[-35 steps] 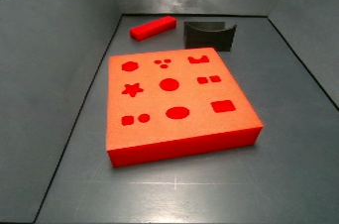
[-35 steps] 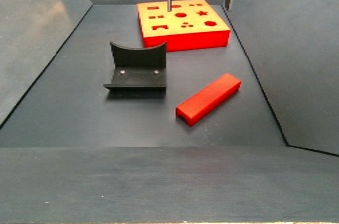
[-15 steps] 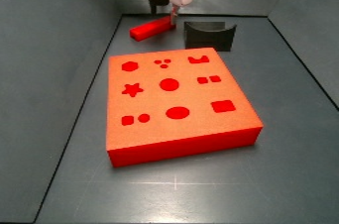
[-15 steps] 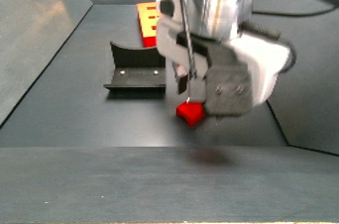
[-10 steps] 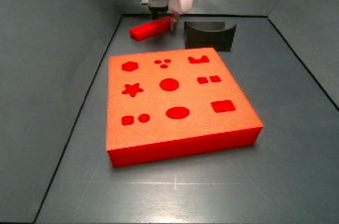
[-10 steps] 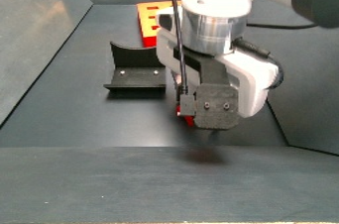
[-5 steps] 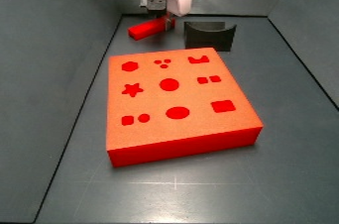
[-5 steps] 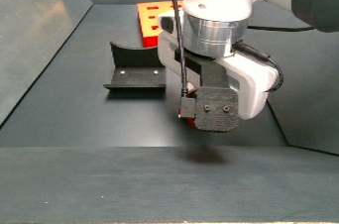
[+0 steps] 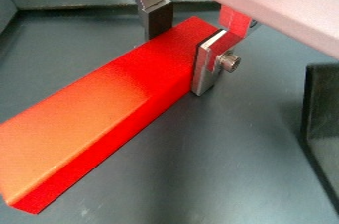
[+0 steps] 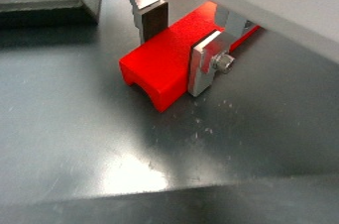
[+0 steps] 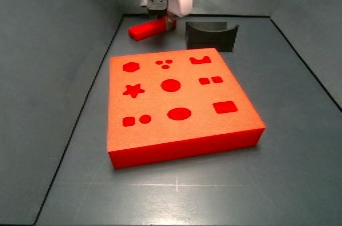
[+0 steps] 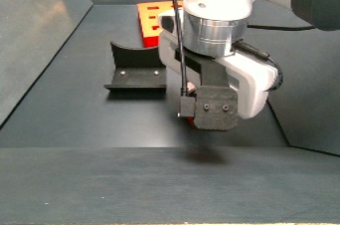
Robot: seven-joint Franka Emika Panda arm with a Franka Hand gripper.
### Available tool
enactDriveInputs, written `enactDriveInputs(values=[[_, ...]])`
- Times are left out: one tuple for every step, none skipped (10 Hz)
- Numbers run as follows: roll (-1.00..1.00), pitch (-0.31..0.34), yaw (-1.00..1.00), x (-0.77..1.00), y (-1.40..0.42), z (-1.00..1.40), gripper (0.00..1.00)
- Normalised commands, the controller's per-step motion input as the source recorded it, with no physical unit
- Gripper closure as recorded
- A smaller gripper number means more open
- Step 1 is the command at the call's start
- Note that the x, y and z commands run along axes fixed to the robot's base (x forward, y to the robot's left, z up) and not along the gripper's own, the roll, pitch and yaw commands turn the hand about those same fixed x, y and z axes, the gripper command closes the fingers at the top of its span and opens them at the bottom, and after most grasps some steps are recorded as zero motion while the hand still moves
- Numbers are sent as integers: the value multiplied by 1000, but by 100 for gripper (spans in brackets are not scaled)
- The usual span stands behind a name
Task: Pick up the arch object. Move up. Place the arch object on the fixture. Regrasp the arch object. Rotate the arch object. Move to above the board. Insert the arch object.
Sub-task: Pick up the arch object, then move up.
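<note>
The board is sitting well apart from the action. Over by the fixture, the gripper is straddling the arch object lying on the floor, plates hugging both sides, so I'd say it's clamped. For a clean pickup I'd lift straight up, keeping the bar level. Its far end is being blocked by the arm in a side view.
</note>
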Motion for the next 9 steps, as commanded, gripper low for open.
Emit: enactDriveInputs(values=[[0,0,0,0,0,0,100],[0,0,0,0,0,0,100],[0,0,0,0,0,0,100],[0,0,0,0,0,0,100],[0,0,0,0,0,0,100],[0,0,0,0,0,833,100],[-5,4,-14,2,-33,796,100],[0,27,-14,-17,-24,671,100],[10,39,-14,-14,-11,542,100]])
